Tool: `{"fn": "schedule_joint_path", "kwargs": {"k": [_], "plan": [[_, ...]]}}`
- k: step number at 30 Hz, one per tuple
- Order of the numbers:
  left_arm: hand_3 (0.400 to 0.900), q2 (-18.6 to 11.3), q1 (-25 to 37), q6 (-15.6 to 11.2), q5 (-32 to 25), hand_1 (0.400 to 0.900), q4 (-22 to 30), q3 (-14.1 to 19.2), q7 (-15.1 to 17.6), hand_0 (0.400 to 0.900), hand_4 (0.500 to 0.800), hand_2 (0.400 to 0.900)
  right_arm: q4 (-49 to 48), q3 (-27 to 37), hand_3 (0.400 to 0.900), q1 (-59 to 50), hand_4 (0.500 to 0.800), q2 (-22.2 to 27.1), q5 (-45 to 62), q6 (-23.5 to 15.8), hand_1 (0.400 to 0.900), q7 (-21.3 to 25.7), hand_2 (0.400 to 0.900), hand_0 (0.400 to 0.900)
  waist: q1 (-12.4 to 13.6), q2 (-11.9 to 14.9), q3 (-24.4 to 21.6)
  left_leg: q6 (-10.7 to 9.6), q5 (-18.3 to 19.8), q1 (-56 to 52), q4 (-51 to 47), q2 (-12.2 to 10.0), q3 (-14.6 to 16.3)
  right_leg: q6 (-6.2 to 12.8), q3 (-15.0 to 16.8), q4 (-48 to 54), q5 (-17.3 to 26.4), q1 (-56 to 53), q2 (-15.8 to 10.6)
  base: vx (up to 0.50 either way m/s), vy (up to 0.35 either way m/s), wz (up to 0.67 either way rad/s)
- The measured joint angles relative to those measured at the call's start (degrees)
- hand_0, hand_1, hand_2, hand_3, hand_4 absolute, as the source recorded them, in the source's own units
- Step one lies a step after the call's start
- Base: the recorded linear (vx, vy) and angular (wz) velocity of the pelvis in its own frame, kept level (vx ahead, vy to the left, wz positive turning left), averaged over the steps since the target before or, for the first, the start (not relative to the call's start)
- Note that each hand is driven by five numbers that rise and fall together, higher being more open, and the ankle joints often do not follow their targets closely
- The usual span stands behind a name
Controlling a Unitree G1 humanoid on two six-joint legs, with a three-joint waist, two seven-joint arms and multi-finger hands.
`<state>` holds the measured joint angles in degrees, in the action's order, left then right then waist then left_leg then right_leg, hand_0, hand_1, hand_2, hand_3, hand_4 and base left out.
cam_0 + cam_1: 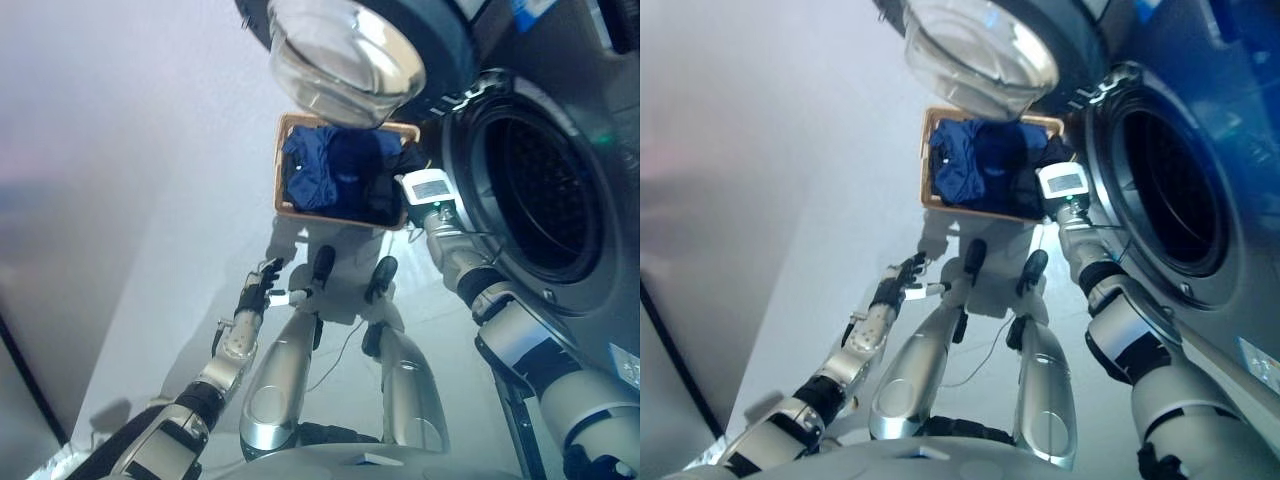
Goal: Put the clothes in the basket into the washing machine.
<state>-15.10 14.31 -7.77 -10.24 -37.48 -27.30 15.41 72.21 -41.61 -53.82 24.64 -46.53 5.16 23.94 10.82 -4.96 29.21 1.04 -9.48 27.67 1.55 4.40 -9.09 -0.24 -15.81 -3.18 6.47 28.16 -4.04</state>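
A brown wicker basket (282, 170) stands on the floor in front of me, filled with dark blue clothes (322, 165) and a darker garment at its right side. My right hand (409, 159) reaches into the basket's right end among the dark cloth, and its fingers are hard to make out there. The washing machine (600, 290) stands at the right with its round drum opening (545, 195) uncovered. Its glass door (345, 55) is swung out above the basket. My left hand (266, 287) hangs low at the left, open and holding nothing, well short of the basket.
A pale wall (110, 150) runs along the left side. Pale floor (205, 230) lies between the wall and the basket. The open door overhangs the basket's far edge.
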Motion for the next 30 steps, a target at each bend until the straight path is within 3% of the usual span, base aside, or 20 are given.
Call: {"fn": "schedule_joint_path", "kwargs": {"k": [3, 6, 13, 30], "plan": [[0.900, -2.0, 0.5, -1.0, -1.0, 0.900, 5.0, -0.4, 0.0, 0.900, 0.800, 0.900, 1.7, -0.3, 0.900, -3.2, 0.800, 3.1, -0.9, 0.9, 0.900, 0.6, 0.900, 0.900, 0.6, -0.7, 0.4, 0.0, 0.0, 4.9, 2.5, 1.2, -1.0, 0.11, -0.5, -7.4, -3.1, 6.7, -2.0, -0.05, 0.043, 0.13], [0.900, -3.0, 1.3, -1.1, -1.2, 0.900, 5.6, -0.5, 0.0, 0.900, 0.800, 0.900, 2.5, 0.0, 0.900, -5.9, 0.800, 4.9, -0.9, 1.9, 0.900, 0.9, 0.900, 0.900, 1.7, -1.1, 0.6, 0.3, -0.2, 8.5, 4.3, 2.4, -1.4, 0.14, -0.4, -12.8, -5.1, 11.8, -3.9, -0.04, 0.029, 0.14], [0.900, -4.8, 1.2, -1.3, -2.1, 0.900, 13.0, -0.9, 0.0, 0.900, 0.800, 0.900, 4.1, 0.8, 0.900, -11.9, 0.800, 9.2, -0.6, 3.0, 0.900, 3.8, 0.900, 0.900, 3.2, -2.2, 1.2, -0.3, 0.9, 18.4, 11.0, 5.5, -2.2, -0.20, -0.5, -24.6, -9.3, 23.1, -8.2, 0.02, 0.015, 0.14], [0.900, -7.1, 1.1, -1.5, -2.3, 0.900, 22.6, -1.7, -0.1, 0.900, 0.800, 0.900, 3.9, 0.6, 0.900, -18.0, 0.800, 14.7, -0.2, 4.6, 0.900, 7.3, 0.900, 0.900, 4.8, -3.6, 1.5, -0.9, 1.3, 31.3, 18.5, 8.2, -1.3, -1.57, 1.0, -35.3, -11.8, 37.3, -12.1, -0.02, 0.029, 0.08]]}}
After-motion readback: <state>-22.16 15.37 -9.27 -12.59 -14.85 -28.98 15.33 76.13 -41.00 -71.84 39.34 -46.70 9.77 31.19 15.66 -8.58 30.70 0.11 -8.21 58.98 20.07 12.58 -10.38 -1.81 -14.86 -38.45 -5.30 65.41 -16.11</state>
